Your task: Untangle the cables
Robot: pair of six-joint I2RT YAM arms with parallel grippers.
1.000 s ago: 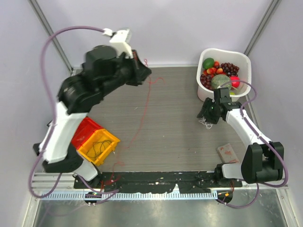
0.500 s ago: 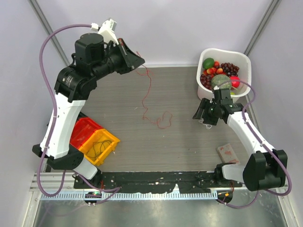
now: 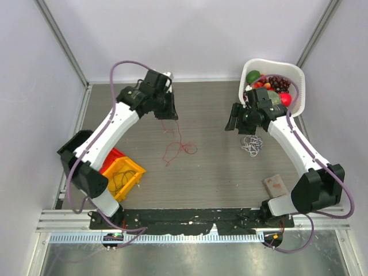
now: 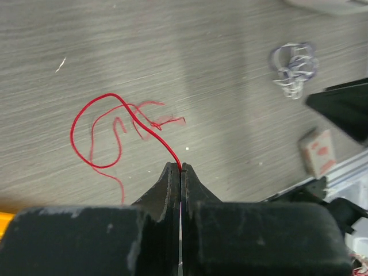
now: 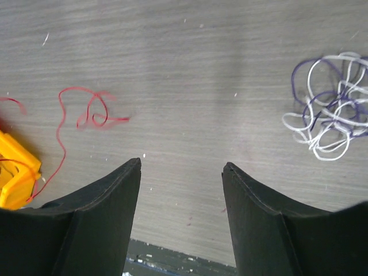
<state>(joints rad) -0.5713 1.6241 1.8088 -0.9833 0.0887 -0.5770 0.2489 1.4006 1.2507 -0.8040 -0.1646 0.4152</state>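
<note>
My left gripper (image 4: 180, 168) is shut on one end of the red cable (image 4: 154, 125). That cable trails down from the gripper (image 3: 169, 115) and lies in loose loops (image 3: 175, 145) on the middle of the table. A separate small clump of white and purple cables (image 3: 251, 144) rests on the table at the right, also visible in the left wrist view (image 4: 293, 66) and the right wrist view (image 5: 330, 123). My right gripper (image 3: 233, 123) hovers open and empty (image 5: 181, 164), up and to the left of that clump. The red cable (image 5: 92, 112) lies to its left.
A white basket (image 3: 287, 66) of fruit stands at the back right. A yellow bin (image 3: 133, 168) holding dark wires and a red bin (image 3: 109, 154) sit at the front left. A small block with red marks (image 3: 278, 185) lies at the front right.
My left arm has come down from high at the back, and the red cable now pools on the table. My right gripper has lifted off the white and purple clump, moved left and opened wider.
</note>
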